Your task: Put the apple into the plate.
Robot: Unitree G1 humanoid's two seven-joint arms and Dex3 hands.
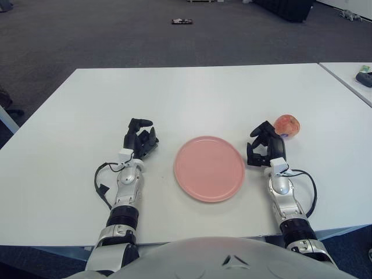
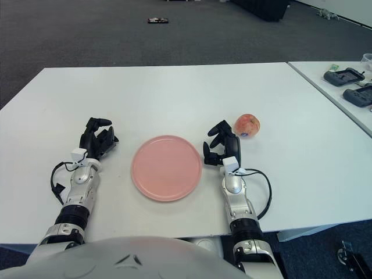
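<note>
A red-yellow apple point(image 1: 287, 124) lies on the white table point(image 1: 192, 93), to the right of and a little beyond the pink plate point(image 1: 209, 168). The plate is empty and sits at the near middle of the table. My right hand point(image 1: 264, 144) rests on the table between the plate and the apple, just short of the apple, fingers nearly closed and holding nothing. My left hand point(image 1: 139, 139) rests on the table to the left of the plate, fingers relaxed and empty. The apple also shows in the right eye view point(image 2: 247, 124).
A second white table point(image 2: 343, 87) stands close on the right with dark devices point(image 2: 344, 76) on it. A small dark object point(image 1: 181, 22) lies on the grey carpet beyond the table.
</note>
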